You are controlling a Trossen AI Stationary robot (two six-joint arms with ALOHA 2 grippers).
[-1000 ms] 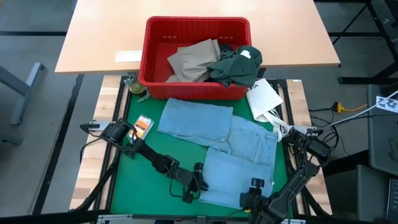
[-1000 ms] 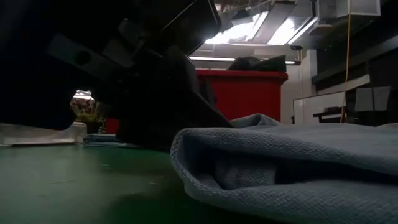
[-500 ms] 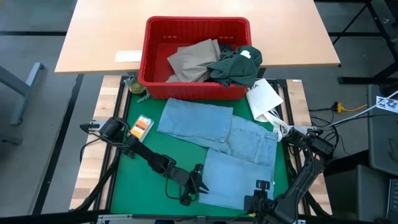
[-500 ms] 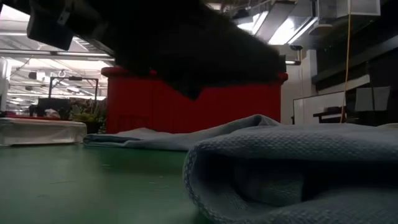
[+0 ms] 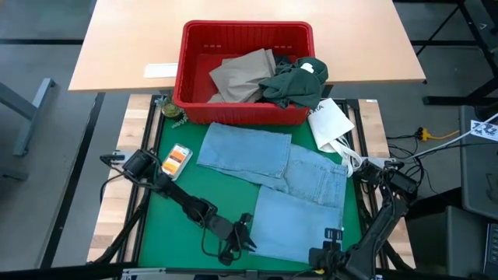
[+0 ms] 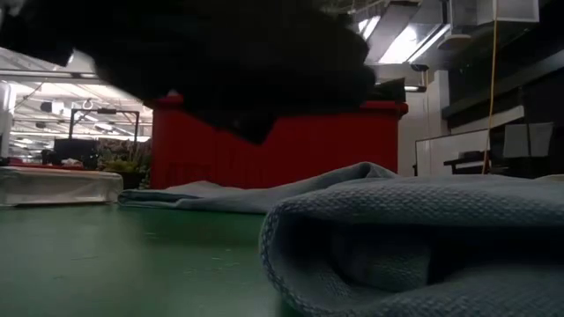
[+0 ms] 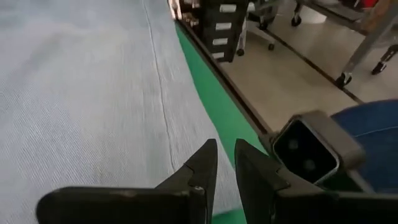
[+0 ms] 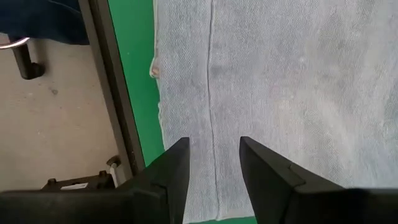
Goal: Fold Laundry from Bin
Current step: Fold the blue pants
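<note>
Your left gripper (image 5: 243,236) is hanging at the near left edge of the light blue garment (image 5: 284,179), which is lying spread on the green mat (image 5: 167,225) in front of the bin (image 5: 243,74). Its two fingers (image 7: 200,167) are standing almost together, with only a thin gap between them, and you can see in the left wrist view that nothing is sitting in this gap; the tips are pointing over the border where the cloth meets the mat. Your right gripper (image 5: 331,250) is waiting at the near right corner of the same garment. Its fingers (image 8: 264,168) are standing partly apart, with the blue cloth and its long seam showing beneath them, and they are holding nothing.

The red bin is standing on the light wooden table (image 5: 124,47) behind the mat. Inside it the tan trousers (image 5: 241,76) are lying at the left and the dark green garment (image 5: 296,84) is hanging partly over the right front rim. A white packet (image 5: 331,123) is lying just beside the bin's right front corner, and a small orange and white object (image 5: 176,159) is lying on the mat left of the blue cloth. In the low view the near fold of the blue garment (image 6: 414,238) is filling the foreground.
</note>
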